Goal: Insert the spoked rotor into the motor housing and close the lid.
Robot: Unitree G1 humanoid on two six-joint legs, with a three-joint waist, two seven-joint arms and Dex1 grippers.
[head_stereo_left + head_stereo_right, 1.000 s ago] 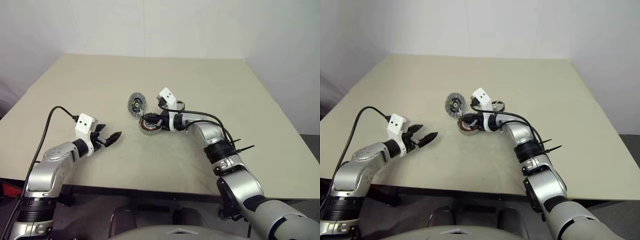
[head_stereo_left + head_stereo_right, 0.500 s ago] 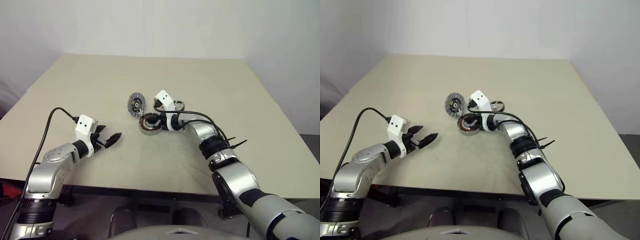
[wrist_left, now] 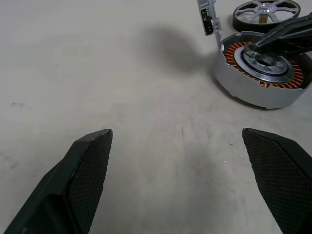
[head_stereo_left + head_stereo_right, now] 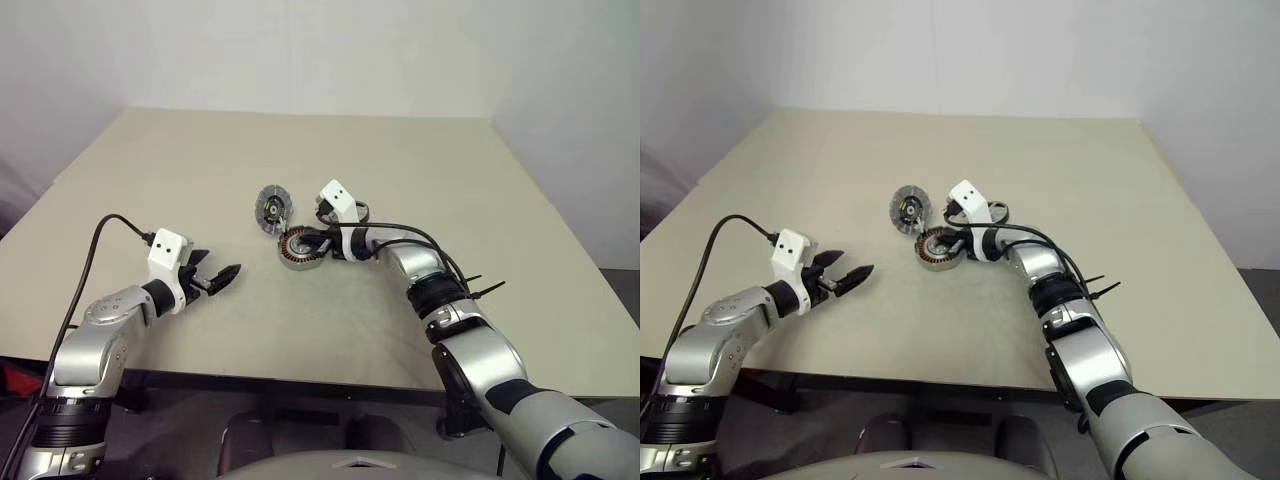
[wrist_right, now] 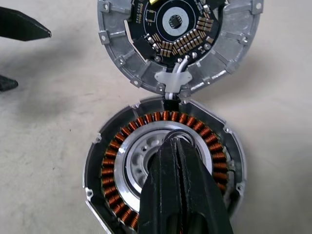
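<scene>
The motor housing (image 4: pixel 298 249), a silver cup with copper windings, lies mid-table. My right gripper (image 5: pixel 176 142) is shut, and its tips rest on the housing's metallic centre (image 3: pixel 263 57), where a thin ring shows around them. The lid (image 4: pixel 270 208) stands tilted just beyond the housing, its dark inner face (image 5: pixel 178 29) showing, joined to the housing by white wires. The spoked rotor (image 3: pixel 265 12) lies flat beyond the housing, partly hidden by my right wrist. My left gripper (image 4: pixel 215 278) hovers open and empty, well to the left of the housing, pointing toward it.
The beige table (image 4: pixel 200 170) stretches wide around the parts. Its front edge runs close below my left arm. A black cable (image 4: pixel 95 250) trails from the left wrist.
My right gripper has sunk slightly and turned a little over the housing's centre. The left gripper and the parts have not moved.
</scene>
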